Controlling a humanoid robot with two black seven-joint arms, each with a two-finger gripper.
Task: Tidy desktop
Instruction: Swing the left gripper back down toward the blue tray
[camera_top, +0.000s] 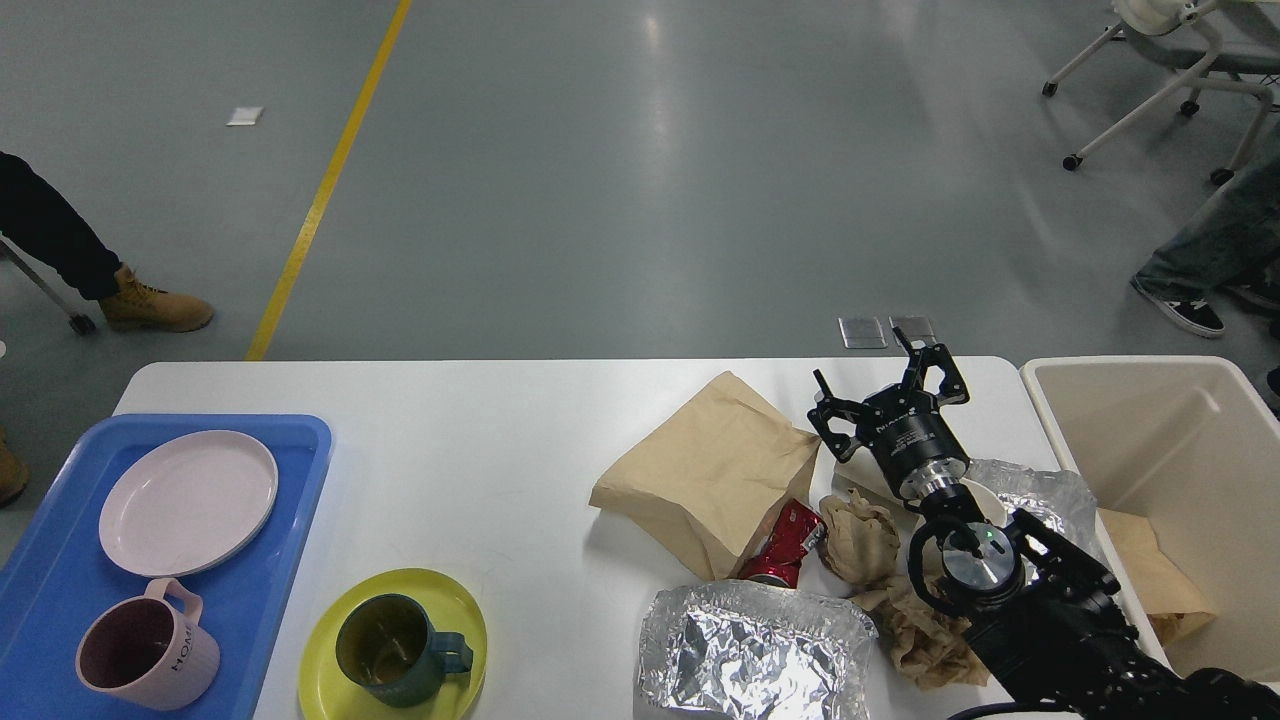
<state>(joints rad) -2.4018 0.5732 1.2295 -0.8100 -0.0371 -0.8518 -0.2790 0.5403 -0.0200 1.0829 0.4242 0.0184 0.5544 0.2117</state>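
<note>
The white desktop (480, 470) fills the lower part of the head view. On its right side lie a brown paper bag (710, 470), a crushed red can (785, 545), crumpled brown paper (860, 535), a foil tray (750, 650) and more foil (1040, 495). My right gripper (880, 385) hovers open above the table just right of the bag, holding nothing. My left gripper is out of view.
A blue tray (270, 440) at the left holds a pink plate (188, 500) and a pink mug (140, 650). A dark green mug (395, 650) sits on a yellow plate (330, 680). A beige bin (1100, 375) with brown paper stands off the right edge.
</note>
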